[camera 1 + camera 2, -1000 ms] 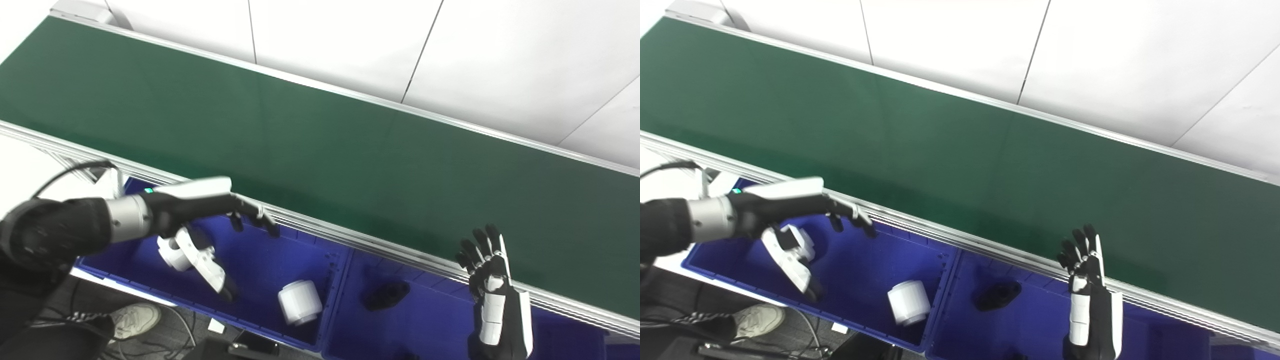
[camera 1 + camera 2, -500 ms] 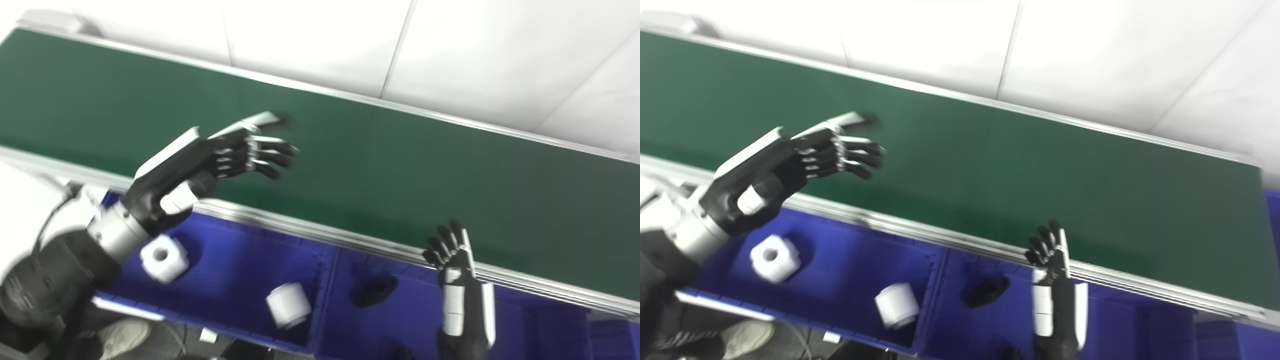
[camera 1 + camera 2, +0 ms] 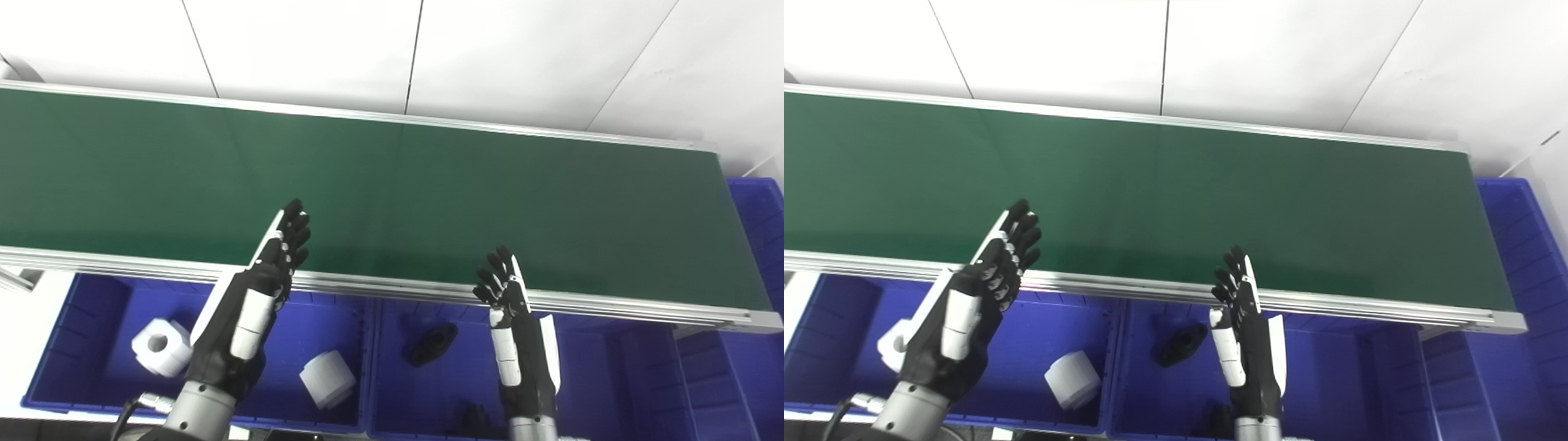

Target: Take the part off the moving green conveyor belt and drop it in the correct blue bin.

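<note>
A: Two hands, left hand (image 3: 254,288) and right hand (image 3: 514,300), hang empty with fingers spread at the near edge of the conveyor belt (image 3: 392,184). Probably waiting; no part rides it.

B: Below the belt, the left blue bin (image 3: 79,343) holds two white parts (image 3: 160,346); the middle bin (image 3: 588,367) holds a black part (image 3: 432,343).

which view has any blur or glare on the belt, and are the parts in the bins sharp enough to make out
Left eye view: sharp, no motion blur; green conveyor belt shows only soft sheen, white parts crisp, black part dark and low in detail. Right eye view: equally sharp; left hand hides one white part.
</note>
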Robot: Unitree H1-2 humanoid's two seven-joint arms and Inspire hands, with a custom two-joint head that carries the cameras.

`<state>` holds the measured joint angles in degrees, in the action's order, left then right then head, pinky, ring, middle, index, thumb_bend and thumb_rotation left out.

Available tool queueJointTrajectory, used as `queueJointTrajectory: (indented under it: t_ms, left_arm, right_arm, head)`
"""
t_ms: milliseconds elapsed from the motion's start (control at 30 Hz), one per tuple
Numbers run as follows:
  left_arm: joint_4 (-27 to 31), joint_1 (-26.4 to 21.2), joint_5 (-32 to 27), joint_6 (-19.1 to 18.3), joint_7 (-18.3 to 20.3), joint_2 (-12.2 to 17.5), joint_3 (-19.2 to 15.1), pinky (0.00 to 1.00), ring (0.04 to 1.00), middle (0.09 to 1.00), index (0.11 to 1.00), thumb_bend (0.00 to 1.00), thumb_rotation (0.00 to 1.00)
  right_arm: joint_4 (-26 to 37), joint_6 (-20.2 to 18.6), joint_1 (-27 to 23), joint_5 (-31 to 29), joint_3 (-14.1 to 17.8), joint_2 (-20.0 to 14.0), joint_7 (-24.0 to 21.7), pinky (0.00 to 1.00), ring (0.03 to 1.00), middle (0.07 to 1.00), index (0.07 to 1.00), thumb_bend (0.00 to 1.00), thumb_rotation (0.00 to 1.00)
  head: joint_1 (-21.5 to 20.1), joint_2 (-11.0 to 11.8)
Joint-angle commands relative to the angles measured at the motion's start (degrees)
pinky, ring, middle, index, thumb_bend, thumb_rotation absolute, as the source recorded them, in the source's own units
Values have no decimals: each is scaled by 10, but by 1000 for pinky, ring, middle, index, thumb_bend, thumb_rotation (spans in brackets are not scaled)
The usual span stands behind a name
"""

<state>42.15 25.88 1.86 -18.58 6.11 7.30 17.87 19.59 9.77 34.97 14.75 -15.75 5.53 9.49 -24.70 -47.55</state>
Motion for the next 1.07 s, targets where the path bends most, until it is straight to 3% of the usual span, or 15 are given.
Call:
queueJointTrajectory:
  t_ms: [0, 167, 333, 533, 667, 867, 1033]
  left_arm:
    - [-4, -7, 5, 63, 3, -4, -1, 1000, 1000, 1000, 1000, 669, 1000]
    - [-36, -16, -2, 107, 0, -21, -5, 1000, 1000, 1000, 1000, 795, 1000]
    - [-64, -24, 10, 152, -3, -34, -6, 1000, 1000, 1000, 1000, 813, 1000]
    - [-85, -24, 2, 182, -4, -33, -21, 1000, 1000, 1000, 1000, 818, 1000]
    - [-100, -19, -16, 208, -2, -33, -32, 1000, 1000, 1000, 1000, 795, 987]
    - [-105, -4, -27, 225, -5, -45, -36, 1000, 1000, 1000, 1000, 795, 975]
    - [-106, 12, 16, 249, -14, -62, -28, 1000, 1000, 1000, 1000, 806, 993]
  right_arm:
    - [2, 23, 12, 14, -41, 60, 14, 845, 902, 958, 987, 683, 1000]
    - [12, 26, 12, 10, -38, 50, 25, 861, 915, 979, 1000, 699, 1000]
    - [26, 26, 20, 20, -33, 45, 34, 860, 908, 970, 989, 698, 1000]
    - [14, 38, 19, 34, -43, 53, 49, 862, 908, 966, 980, 700, 1000]
    - [2, 44, 15, 36, -56, 58, 55, 862, 914, 971, 984, 687, 1000]
    - [5, 44, 14, 28, -64, 51, 57, 859, 915, 972, 982, 689, 1000]
    - [55, 14, 25, 3, -63, 47, 47, 856, 911, 966, 974, 735, 1000]
  head:
    - [7, -4]
    - [13, -4]
    - [8, -3]
    - [-48, 11]
    - [-56, 20]
    - [-35, 25]
    - [5, 30]
